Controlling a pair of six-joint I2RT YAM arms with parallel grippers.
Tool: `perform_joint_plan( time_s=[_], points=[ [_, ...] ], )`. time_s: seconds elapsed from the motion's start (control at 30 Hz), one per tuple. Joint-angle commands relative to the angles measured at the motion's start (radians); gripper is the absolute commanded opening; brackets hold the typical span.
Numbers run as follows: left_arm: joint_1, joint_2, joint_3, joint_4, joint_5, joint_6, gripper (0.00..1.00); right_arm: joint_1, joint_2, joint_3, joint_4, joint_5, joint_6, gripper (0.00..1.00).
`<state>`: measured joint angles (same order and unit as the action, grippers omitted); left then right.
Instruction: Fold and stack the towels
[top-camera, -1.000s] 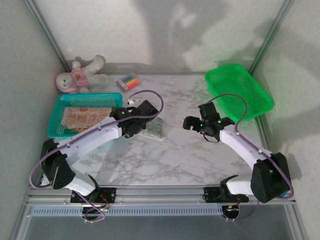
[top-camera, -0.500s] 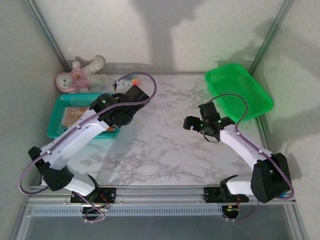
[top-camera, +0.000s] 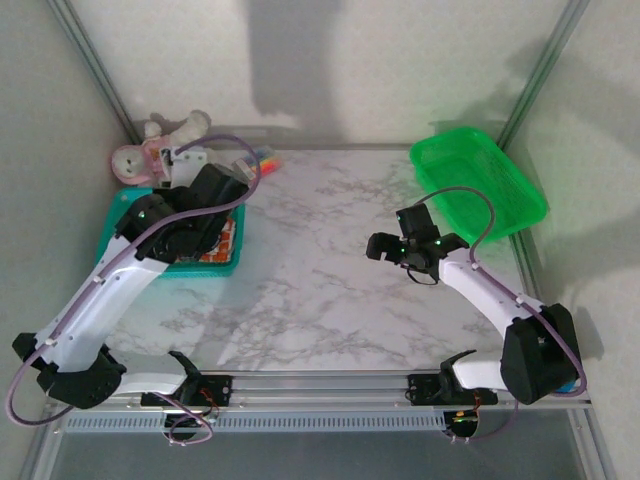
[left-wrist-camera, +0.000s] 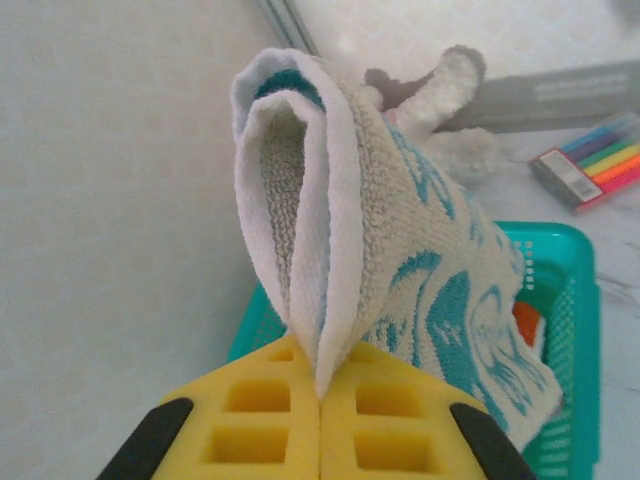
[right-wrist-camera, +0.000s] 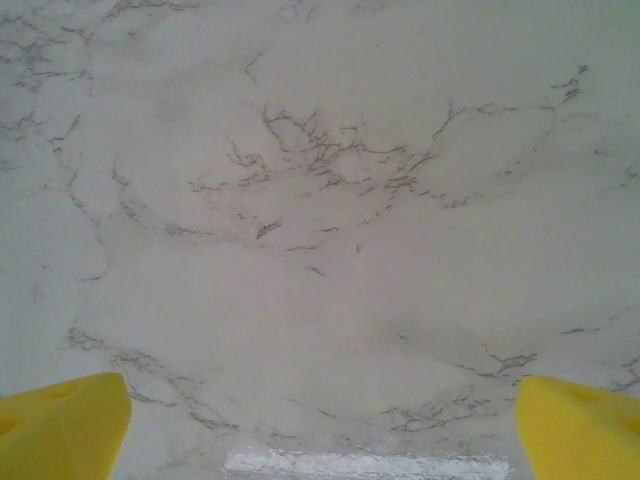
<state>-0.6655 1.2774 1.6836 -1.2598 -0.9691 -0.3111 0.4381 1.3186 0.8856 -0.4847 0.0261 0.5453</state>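
My left gripper (left-wrist-camera: 320, 385) is shut on a white towel with blue print (left-wrist-camera: 420, 230). The folded cloth stands up from the yellow pads and drapes off to the right. It hangs above the teal basket (left-wrist-camera: 570, 300), where a bright orange towel (left-wrist-camera: 527, 322) lies. From above, the left arm reaches over that basket (top-camera: 115, 240) and covers most of it, leaving a strip of the orange towel (top-camera: 225, 240) showing at the right side. My right gripper (top-camera: 412, 250) hovers open over bare marble at centre right, its yellow fingertips (right-wrist-camera: 60, 420) wide apart with nothing between them.
A pink-and-white plush toy (top-camera: 150, 155) and a pack of coloured markers (top-camera: 262, 160) lie at the back left, just behind the teal basket. A green basket (top-camera: 480, 185) sits at the back right corner. Walls close off the back and both sides.
The left arm has swung left and back from the table's middle to above the teal basket, carrying the white-and-blue towel. The right arm has stayed put.
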Motion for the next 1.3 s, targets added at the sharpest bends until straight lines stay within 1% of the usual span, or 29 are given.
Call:
perform_joint_plan(
  time_s=[0.0,0.17,0.27,0.57,0.87,1.07,1.27],
  points=[
    [0.031,-0.013,-0.076,0.064,-0.028,0.082,0.0,-0.005,0.017,0.026,-0.018,0.0,-0.007,0.99],
    [0.067,-0.029,-0.207,0.173,0.022,0.122,0.0,-0.005,0.021,0.027,-0.018,-0.001,-0.005,0.99],
    [0.078,-0.026,-0.252,0.212,0.053,0.133,0.0,-0.005,0.02,0.024,-0.02,0.0,-0.004,0.99],
    [0.078,-0.008,-0.286,0.271,0.161,0.164,0.0,-0.006,0.024,0.004,-0.012,0.0,0.001,0.99],
    [0.09,-0.02,-0.337,0.324,0.171,0.18,0.0,-0.005,0.029,-0.005,-0.006,-0.001,0.005,0.99],
    [0.098,-0.006,-0.346,0.399,0.227,0.198,0.0,-0.005,0.033,-0.013,0.0,-0.008,0.01,0.99],
    [0.155,0.025,-0.36,0.479,0.258,0.249,0.0,-0.005,0.024,-0.025,0.001,-0.011,0.013,0.99]
  ],
)
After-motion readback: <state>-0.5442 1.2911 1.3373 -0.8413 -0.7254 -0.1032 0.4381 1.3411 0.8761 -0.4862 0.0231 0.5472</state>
